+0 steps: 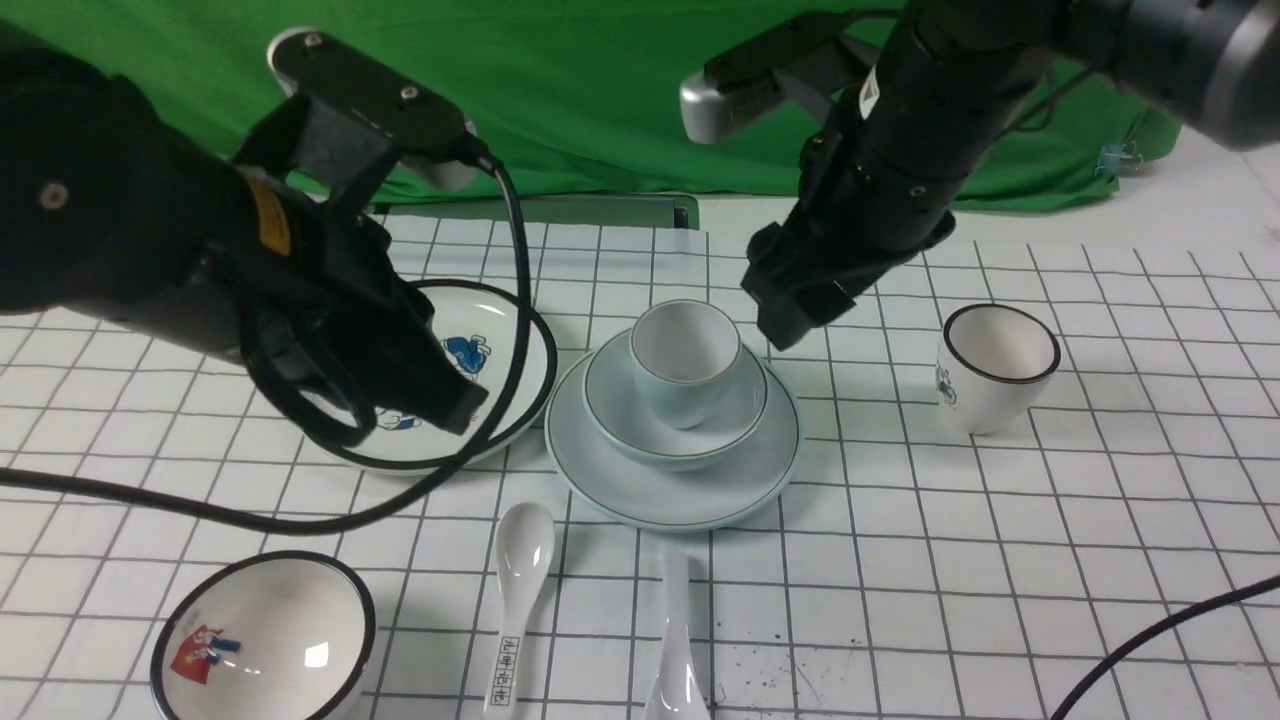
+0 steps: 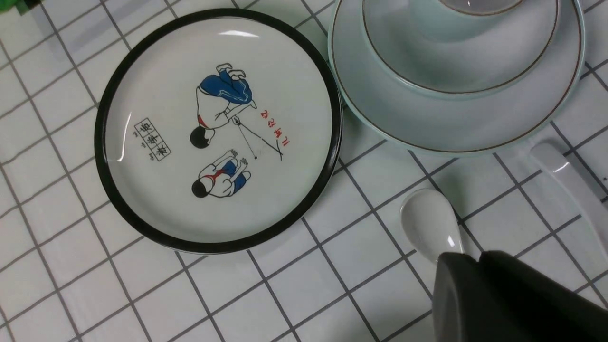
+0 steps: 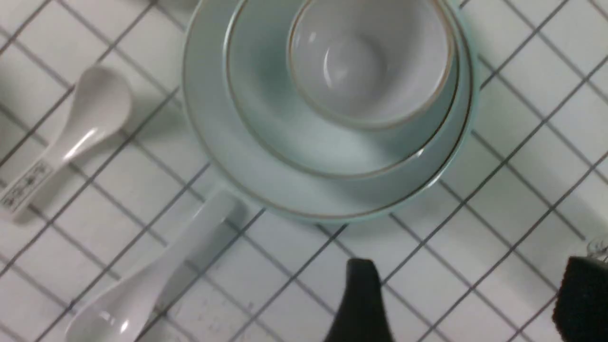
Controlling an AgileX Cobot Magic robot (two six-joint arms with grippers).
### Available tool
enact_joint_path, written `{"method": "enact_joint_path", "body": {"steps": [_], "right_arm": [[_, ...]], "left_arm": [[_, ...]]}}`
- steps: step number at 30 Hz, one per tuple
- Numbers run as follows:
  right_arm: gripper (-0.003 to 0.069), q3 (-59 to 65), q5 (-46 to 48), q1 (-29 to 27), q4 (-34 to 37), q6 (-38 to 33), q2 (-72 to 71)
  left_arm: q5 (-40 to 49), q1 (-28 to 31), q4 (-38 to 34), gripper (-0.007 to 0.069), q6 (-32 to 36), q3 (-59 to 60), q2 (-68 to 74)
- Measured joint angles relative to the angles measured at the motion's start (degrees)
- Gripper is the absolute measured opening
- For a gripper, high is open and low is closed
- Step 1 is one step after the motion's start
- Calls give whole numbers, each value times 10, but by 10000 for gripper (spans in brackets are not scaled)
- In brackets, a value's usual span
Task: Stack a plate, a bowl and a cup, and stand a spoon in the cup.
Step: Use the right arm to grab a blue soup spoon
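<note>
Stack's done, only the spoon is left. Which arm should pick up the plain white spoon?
Right, probably. The right gripper is open with the plain spoon unobstructed in its wrist view; the left gripper hangs over the cartoon plate, with the lettered spoon lying in its way.
</note>
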Motion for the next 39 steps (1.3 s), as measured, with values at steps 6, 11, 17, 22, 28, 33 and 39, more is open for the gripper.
{"method": "enact_joint_path", "body": {"steps": [6,11,17,22,28,33,39], "right_arm": [[529,134,-28,72,2,42,-73],[529,231,-154,129,6,122,-75],[533,255,-258,134,2,237,-20],[536,255,-281,131,1,286,36],[532,255,-286,131,0,314,81],[395,255,-302,131,-2,318,84],[167,255,-299,131,-1,311,84]], "left_arm": [[-8,0,-27,-11,-1,47,-93],[-47,0,-30,-9,-2,137,-176],[-60,0,-44,-9,-2,200,-231],[-58,0,-57,-9,-2,223,-259],[-58,0,-66,-9,-2,229,-267],[-58,0,-71,-9,-2,229,-267],[-64,0,-71,-9,-2,229,-267]]}}
